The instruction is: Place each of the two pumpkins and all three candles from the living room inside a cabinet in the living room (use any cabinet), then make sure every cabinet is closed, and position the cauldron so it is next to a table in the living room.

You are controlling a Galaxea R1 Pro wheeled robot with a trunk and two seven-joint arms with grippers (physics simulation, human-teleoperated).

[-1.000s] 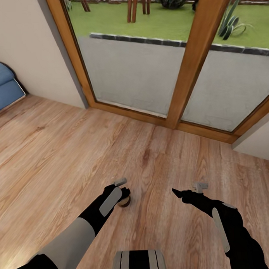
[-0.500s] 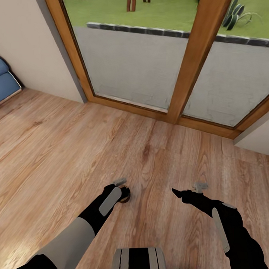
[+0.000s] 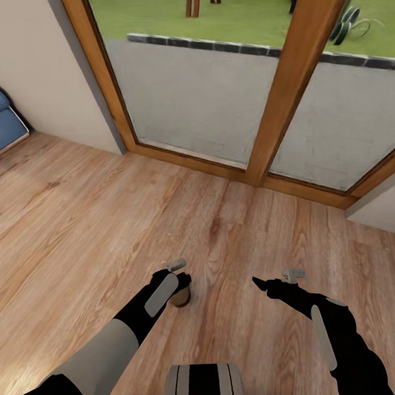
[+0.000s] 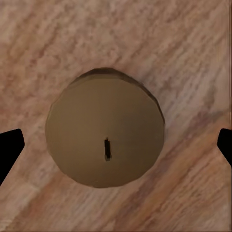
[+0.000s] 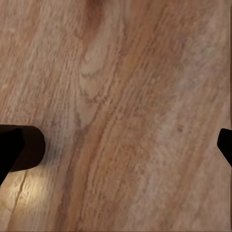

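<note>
- On the wooden floor (image 3: 79,224), near the robot and left of centre: one candle (image 3: 181,296), short and beige-brown, upright, partly hidden behind the left wrist in the head view.
- Candle top (image 4: 105,132), seen from straight above in the left wrist view: round, flat, with a small dark wick off centre; it stood on the floorboards.
- Left gripper (image 4: 116,142): directly above the candle, fingers spread wide, one dark fingertip (image 4: 8,149) at either side of the candle and both apart from it; grasping nothing.
- Right gripper (image 5: 116,147): over bare floorboards to the right, fingers spread wide, grasping nothing.
- Right arm (image 3: 333,329): black, reaching forward from the near right.
- Far side: large glass door (image 3: 199,95) in a wooden frame, with paving and lawn beyond.
- Far left: a blue cushion (image 3: 4,121) against a pale wall (image 3: 39,72).
</note>
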